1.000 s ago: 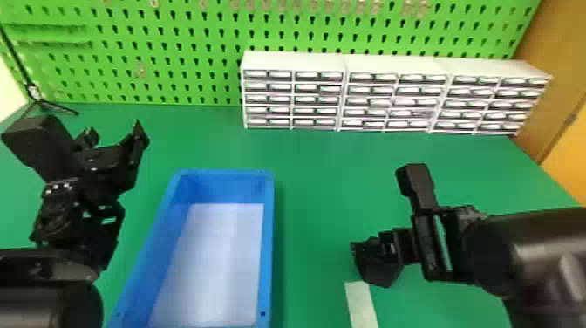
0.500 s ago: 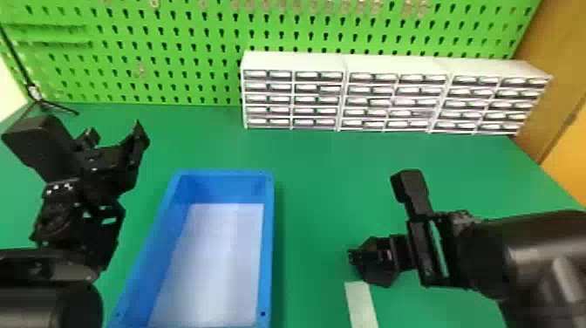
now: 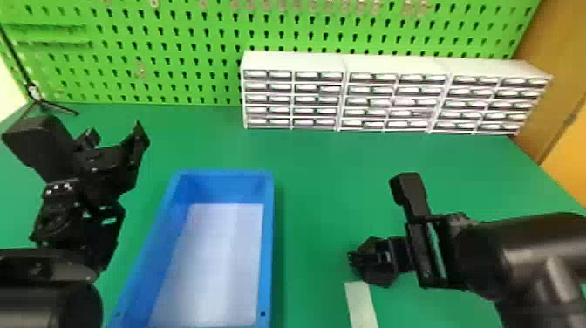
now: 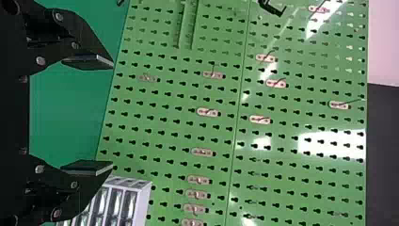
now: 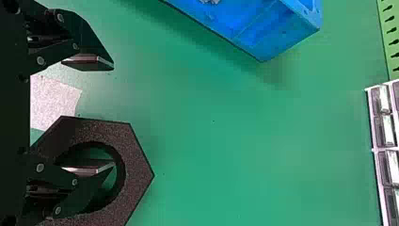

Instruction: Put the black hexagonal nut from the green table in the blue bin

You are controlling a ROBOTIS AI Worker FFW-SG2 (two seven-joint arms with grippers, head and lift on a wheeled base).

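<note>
At the desk (image 5: 226, 141), the right tool (image 5: 113, 115) has fingers apart; closing too shallow could let the black hexagonal nut (image 5: 137, 172) slip.

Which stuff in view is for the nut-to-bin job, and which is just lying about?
For the job:
- black hexagonal nut, on the green table
- blue bin
- right gripper, open at the nut

Just there:
- white drawer units
- green pegboard
- pale strip near the nut
- left gripper, open, left of the bin
</note>
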